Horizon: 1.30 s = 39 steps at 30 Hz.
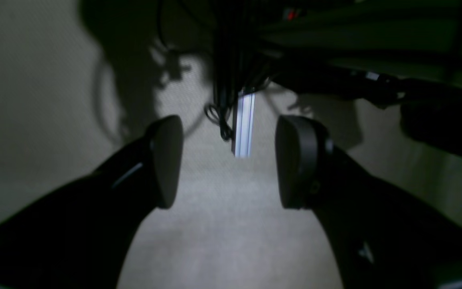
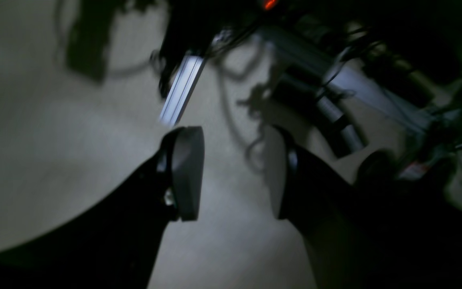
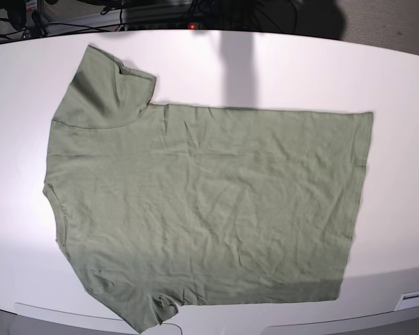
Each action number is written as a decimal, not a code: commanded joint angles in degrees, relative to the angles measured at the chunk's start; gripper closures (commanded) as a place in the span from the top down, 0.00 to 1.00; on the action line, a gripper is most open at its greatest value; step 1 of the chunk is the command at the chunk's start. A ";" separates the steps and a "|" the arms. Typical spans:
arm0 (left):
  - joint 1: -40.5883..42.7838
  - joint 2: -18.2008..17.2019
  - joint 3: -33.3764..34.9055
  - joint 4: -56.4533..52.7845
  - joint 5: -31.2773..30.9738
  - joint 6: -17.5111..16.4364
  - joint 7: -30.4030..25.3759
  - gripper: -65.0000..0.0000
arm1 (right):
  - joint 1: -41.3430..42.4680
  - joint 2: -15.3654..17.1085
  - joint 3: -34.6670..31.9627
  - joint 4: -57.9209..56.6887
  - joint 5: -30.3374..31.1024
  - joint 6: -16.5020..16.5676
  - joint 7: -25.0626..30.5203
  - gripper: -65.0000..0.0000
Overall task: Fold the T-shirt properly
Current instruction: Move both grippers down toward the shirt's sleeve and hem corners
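Note:
The sage-green T-shirt [image 3: 202, 209] lies spread flat and wrinkled on the white table [image 3: 398, 84]. Its neck end points left and its hem right. One sleeve [image 3: 108, 84] reaches toward the far left, the other [image 3: 129, 307] toward the near edge. Neither arm shows in the base view. In the left wrist view my left gripper [image 1: 229, 160] is open, nothing between its fingers [image 1: 167, 160], over a pale surface with no cloth in sight. My right gripper [image 2: 233, 172] is likewise open and empty in the right wrist view.
Both wrist views are dim and show a silver aluminium bar [image 1: 244, 124] [image 2: 181, 90], dangling black cables [image 1: 231, 48] and dark machine parts [image 2: 335, 120]. Cables and equipment [image 3: 160, 14] line the table's far edge. A small white object [image 3: 415, 301] sits at the near right corner.

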 commanded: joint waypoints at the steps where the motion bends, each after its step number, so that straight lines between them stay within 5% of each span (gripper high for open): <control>1: 2.05 -0.04 -0.15 3.04 -0.28 -0.22 -0.76 0.54 | -1.92 0.46 1.22 2.19 0.24 0.17 0.83 0.40; 6: 4.57 -0.04 -0.15 13.88 -0.22 -0.24 2.78 0.54 | -3.39 0.44 6.84 10.03 0.24 0.17 1.42 0.40; 12: 4.37 -0.04 -0.15 21.57 -0.22 -0.24 4.76 0.54 | -3.15 0.44 11.41 16.33 -4.00 0.13 9.44 0.40; 21: 3.26 -0.07 -0.15 28.59 5.95 -0.24 4.98 0.54 | 1.27 0.46 13.16 22.77 -6.34 -0.48 9.77 0.41; 26: 2.05 -0.07 -0.15 30.73 6.45 -0.55 4.96 0.54 | 3.96 1.33 13.14 25.55 -20.55 -0.48 7.87 0.41; 28: 0.59 -0.11 -0.15 30.91 6.45 -2.78 4.96 0.54 | 4.26 3.06 13.16 26.51 -25.33 -0.48 7.54 0.41; 33: -5.55 -3.80 -0.13 30.91 6.38 -16.17 4.07 0.54 | 4.26 8.26 13.16 29.33 -32.87 -0.55 5.62 0.41; 36: -9.27 -7.91 -0.13 30.91 10.14 -16.35 1.75 0.54 | 4.26 11.08 13.16 30.29 -36.92 -0.79 3.13 0.41; 39: -11.87 -11.87 -0.13 30.91 17.46 -16.26 -0.85 0.54 | 4.26 13.40 13.16 30.49 -38.16 -0.90 1.60 0.55</control>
